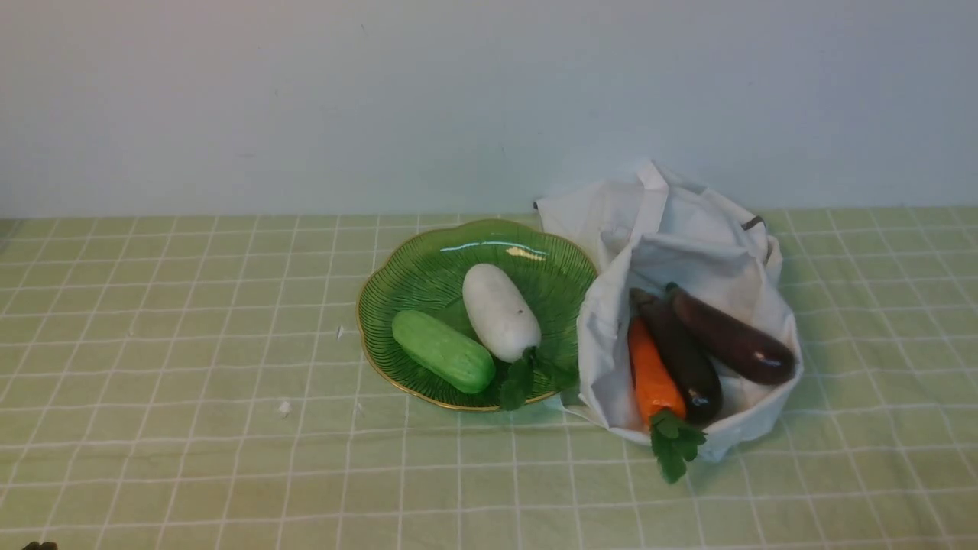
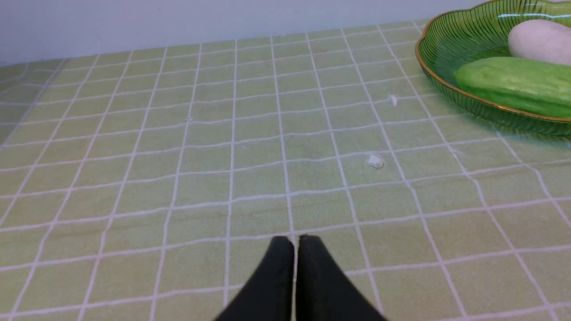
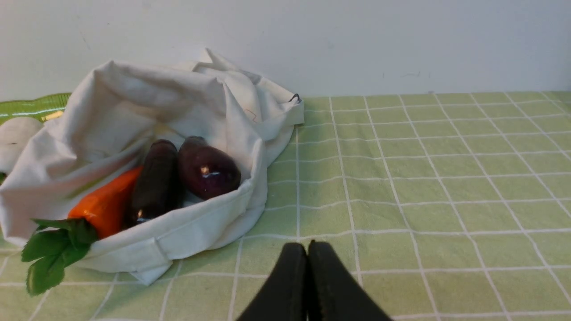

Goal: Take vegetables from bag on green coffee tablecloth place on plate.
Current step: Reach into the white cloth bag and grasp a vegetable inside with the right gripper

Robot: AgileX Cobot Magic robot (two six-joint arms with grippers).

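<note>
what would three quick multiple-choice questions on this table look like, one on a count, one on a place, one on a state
1. How many vegetables lie on the plate? A one B two C four
2. Where is the carrot? A in the bag B on the plate C on the floor
3. The right gripper is: A wide open B shut and empty C holding the carrot
Answers: 1 B, a cucumber and a white radish lie there; 2 A, white fabric surrounds it; 3 B, its fingers meet with nothing between them.
</note>
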